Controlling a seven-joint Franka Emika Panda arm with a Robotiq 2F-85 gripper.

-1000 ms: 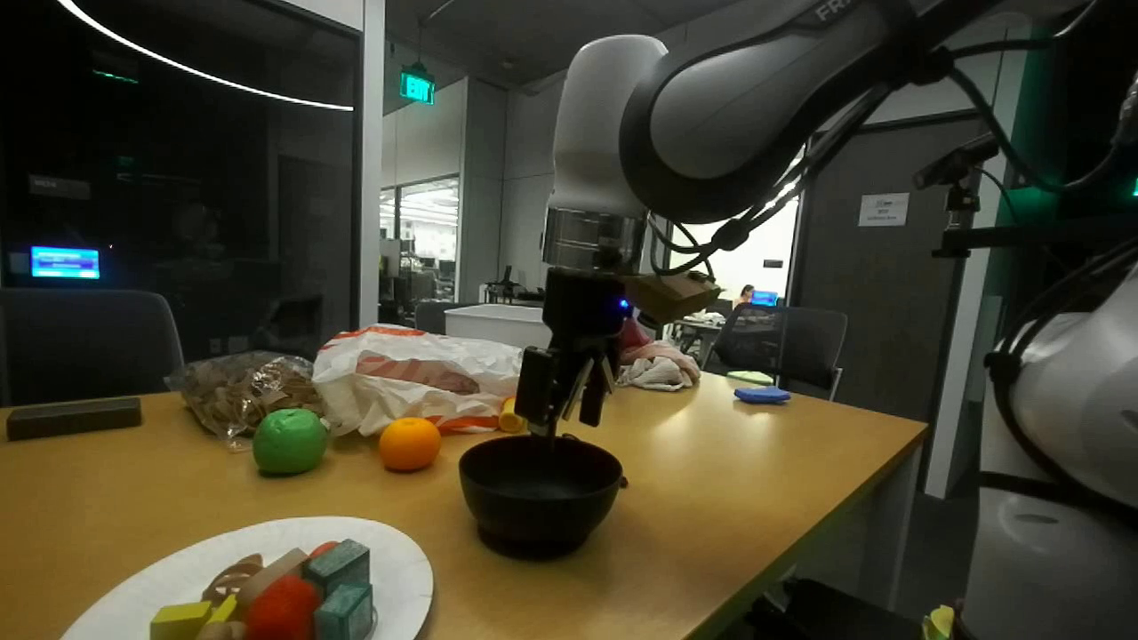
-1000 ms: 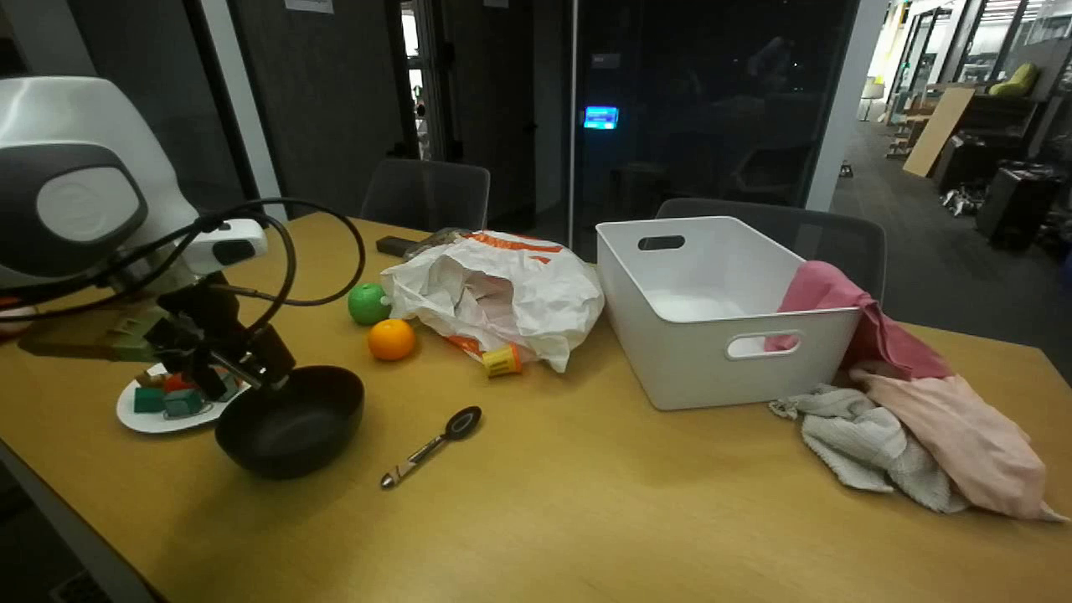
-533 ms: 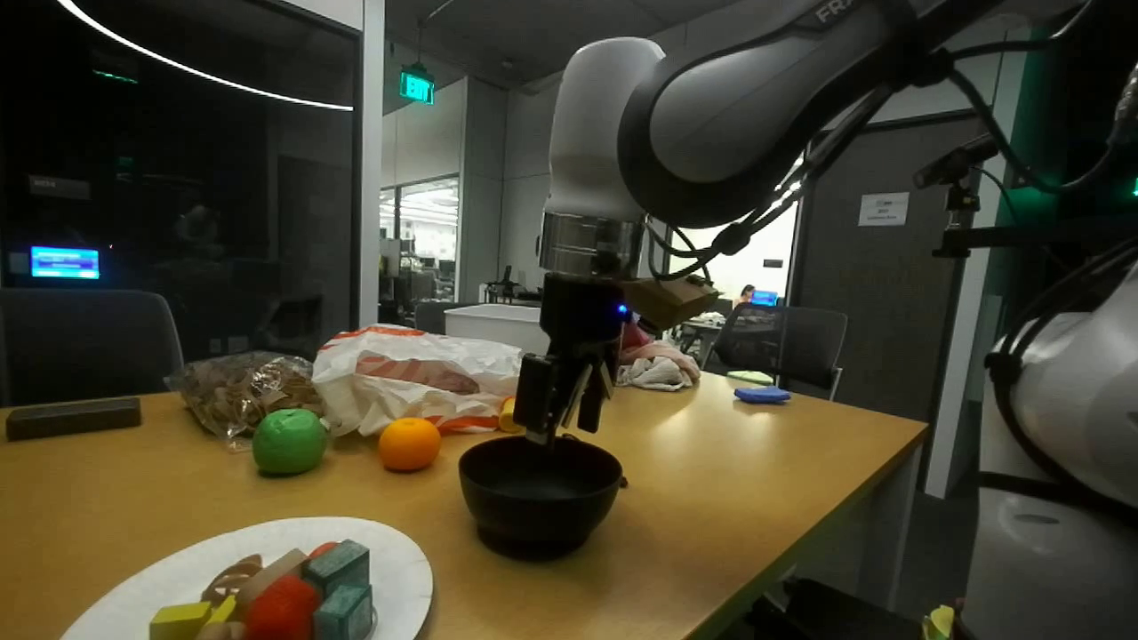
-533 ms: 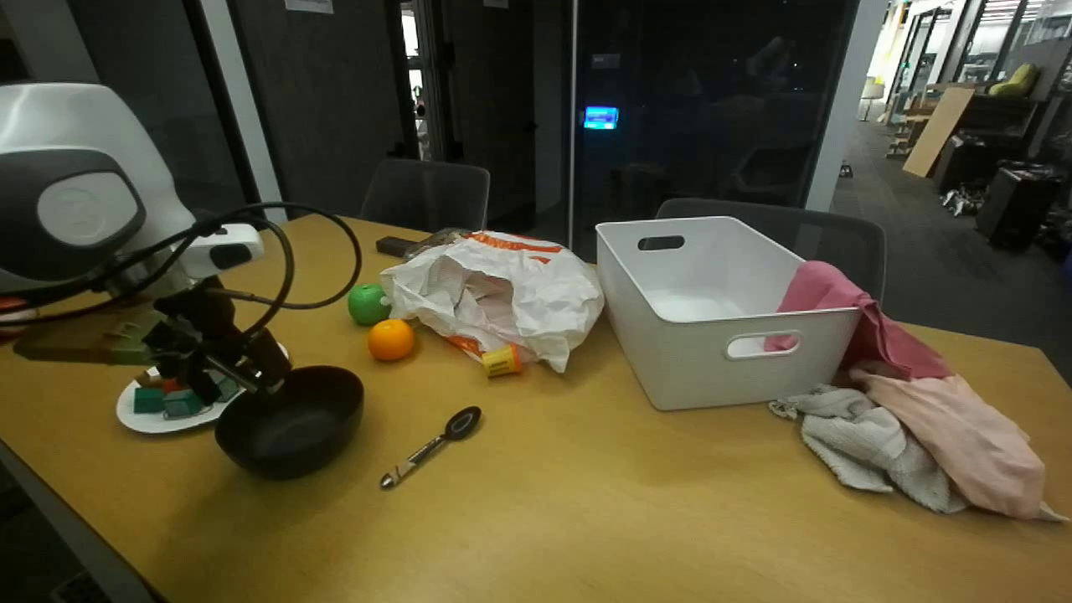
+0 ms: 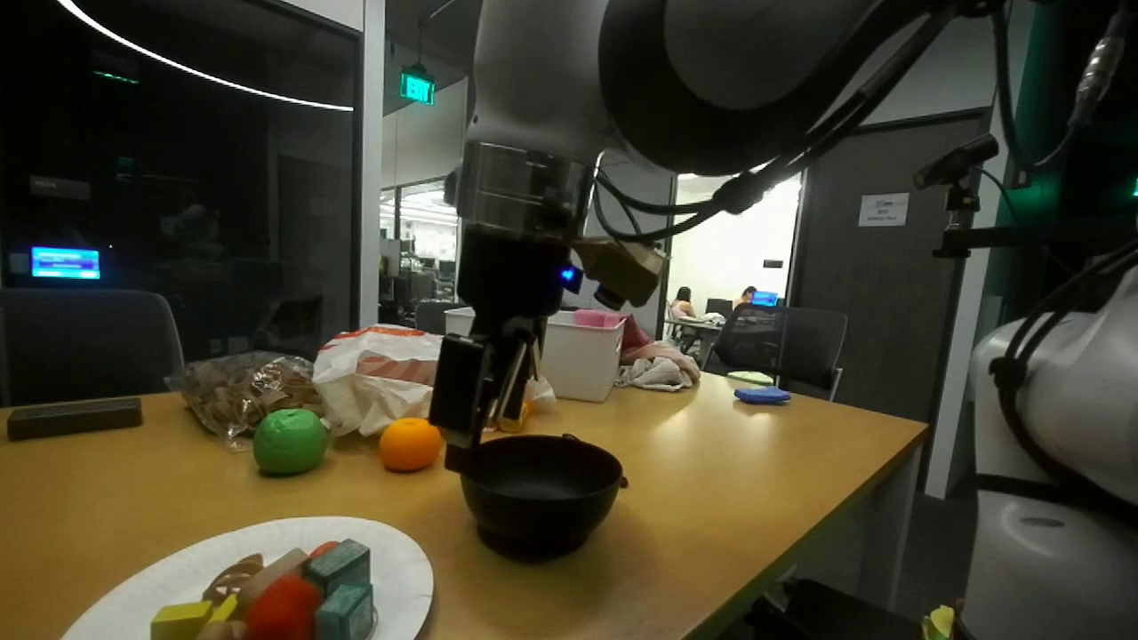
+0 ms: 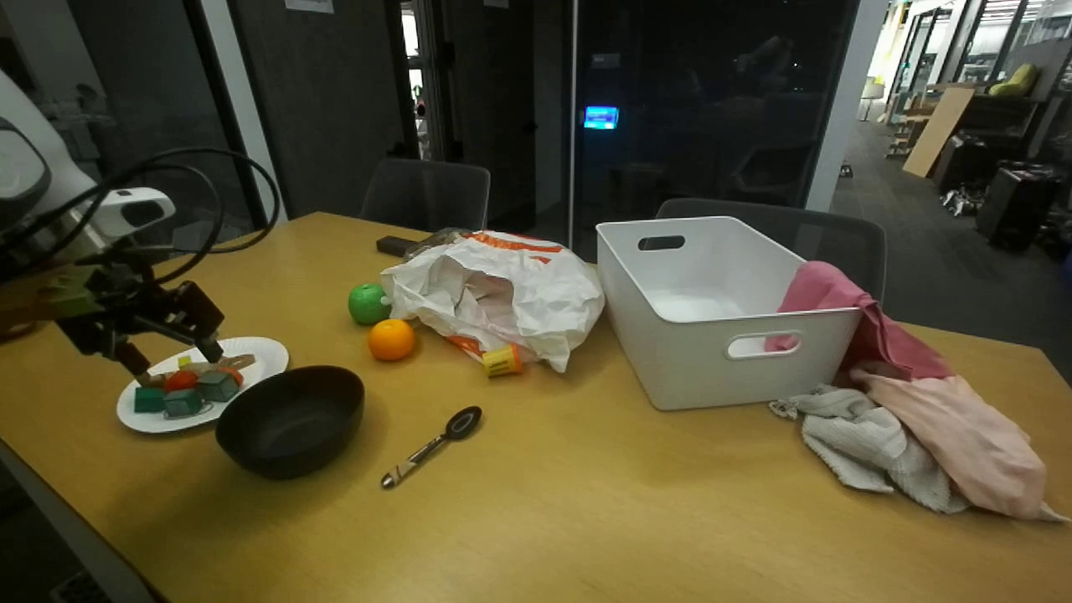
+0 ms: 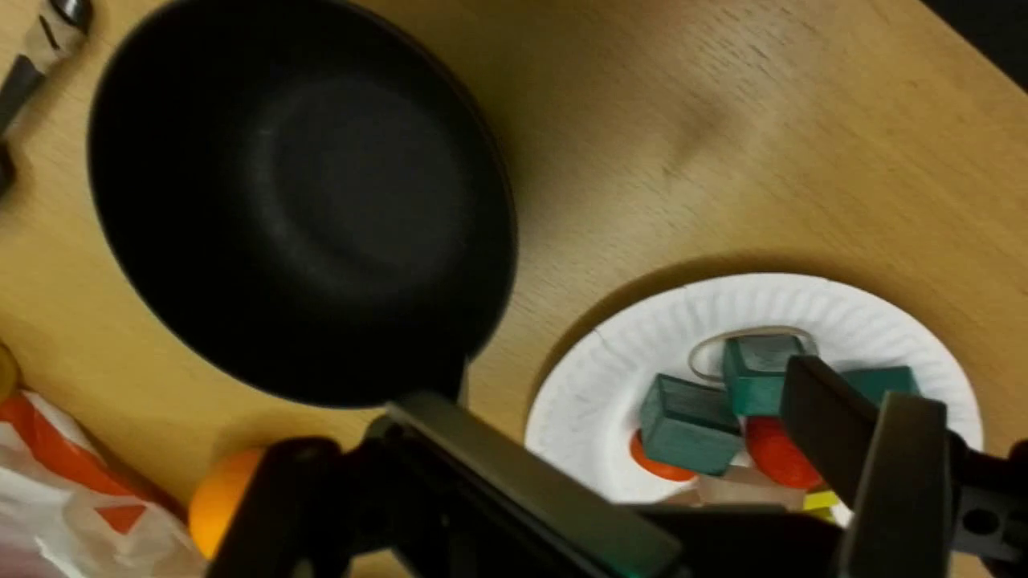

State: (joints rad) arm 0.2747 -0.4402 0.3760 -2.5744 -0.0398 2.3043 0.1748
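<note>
My gripper (image 5: 484, 442) is open, with nothing between its fingers; it also shows in an exterior view (image 6: 174, 356) and the wrist view (image 7: 610, 385). It hangs above the white paper plate (image 6: 270, 356), beside the black bowl (image 6: 289, 440). The plate (image 7: 763, 293) holds teal blocks (image 7: 691, 425), a red round thing (image 7: 779, 453), yellow pieces (image 5: 180, 620) and tan pieces. In the wrist view one finger hides part of this pile. The other finger is near the rim of the bowl (image 7: 353, 185); I cannot tell whether they touch. The bowl looks empty.
An orange (image 6: 391, 340) and a green fruit (image 6: 367, 304) sit beside a crumpled white bag (image 6: 536, 293). A small yellow tub (image 6: 502, 360) lies by it. A spoon (image 6: 431, 445) lies right of the bowl. A white bin (image 6: 712, 360) with pink cloth (image 6: 904, 352) stands farther right.
My gripper has moved from over the bowl toward the plate, leftward in both exterior views. Its fingers now show clearly apart. The bowl, plate and fruits have not moved.
</note>
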